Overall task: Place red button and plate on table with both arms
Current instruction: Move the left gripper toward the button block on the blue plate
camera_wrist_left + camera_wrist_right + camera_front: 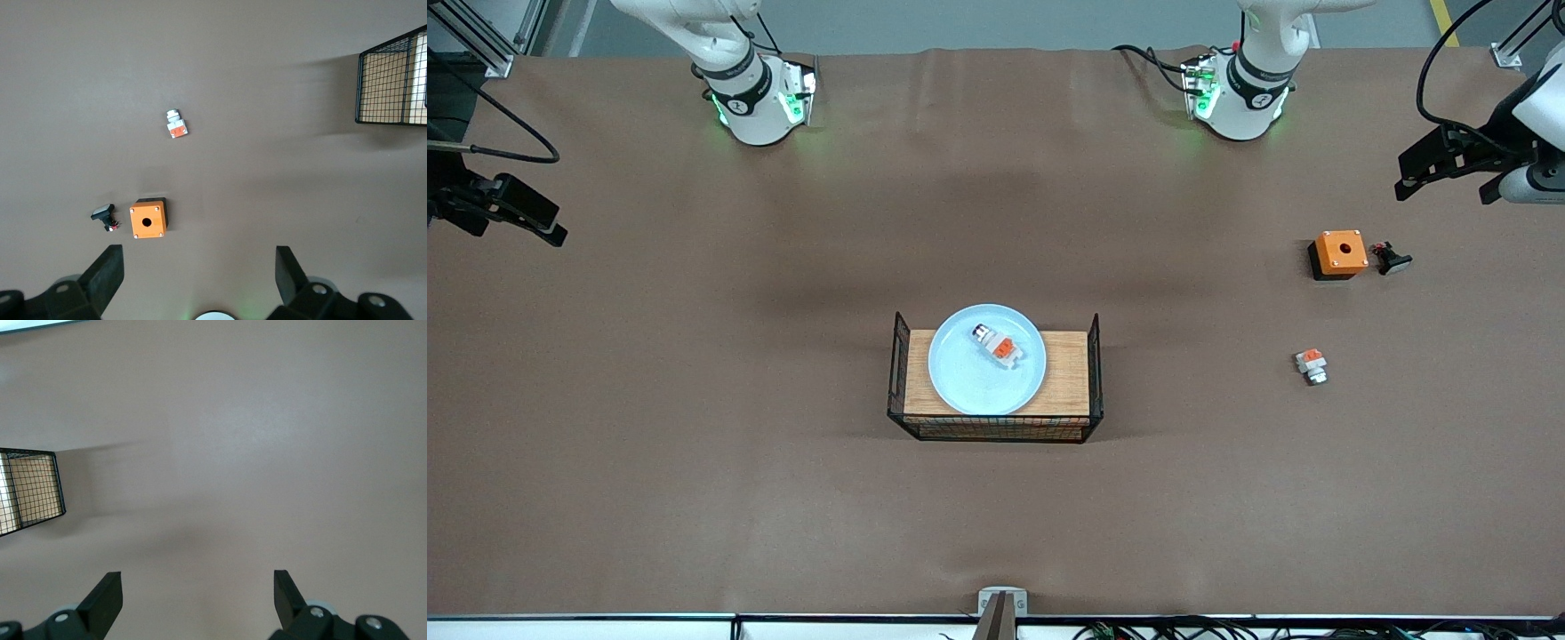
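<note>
The pale-blue plate (969,378) rests on a wooden board with black wire ends (1067,373) in the middle of the brown table (694,400). The red button (996,344) lies in the plate, tilted, with its silvery end toward the robots. My left gripper (1445,188) is open and empty, up over the left arm's end of the table (199,273). My right gripper (511,227) is open and empty, up over the right arm's end (197,597). Neither wrist view shows the plate or the button.
An orange box with a hole (1340,252) (148,218), a small black part (1392,259) (105,217) and a shorter orange-and-white piece (1311,365) (177,125) lie toward the left arm's end. The board's wire ends show in both wrist views (390,80) (30,490).
</note>
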You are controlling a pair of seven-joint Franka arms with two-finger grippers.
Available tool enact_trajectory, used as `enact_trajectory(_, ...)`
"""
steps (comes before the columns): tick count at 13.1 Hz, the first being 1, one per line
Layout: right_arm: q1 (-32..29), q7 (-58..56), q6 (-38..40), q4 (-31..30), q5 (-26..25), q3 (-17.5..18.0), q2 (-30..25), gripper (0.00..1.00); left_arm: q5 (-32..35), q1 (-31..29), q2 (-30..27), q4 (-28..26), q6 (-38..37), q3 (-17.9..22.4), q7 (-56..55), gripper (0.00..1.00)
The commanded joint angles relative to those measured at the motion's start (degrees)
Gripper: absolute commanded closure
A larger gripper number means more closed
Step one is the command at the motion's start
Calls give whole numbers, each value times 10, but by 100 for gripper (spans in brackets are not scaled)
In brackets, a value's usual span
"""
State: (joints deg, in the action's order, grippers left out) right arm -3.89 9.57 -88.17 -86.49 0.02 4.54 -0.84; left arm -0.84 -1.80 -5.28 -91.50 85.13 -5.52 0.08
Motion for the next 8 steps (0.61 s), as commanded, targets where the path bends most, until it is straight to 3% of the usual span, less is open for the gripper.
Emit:
enact_trajectory(1, -10, 6, 2, 13, -3, 7, 8, 0, -4, -2, -3, 8, -16, 2, -5, 0)
enact_trajectory(8, -10, 5, 2, 12, 0, 7, 8, 0, 9, 5, 46, 62, -24, -5, -29, 0)
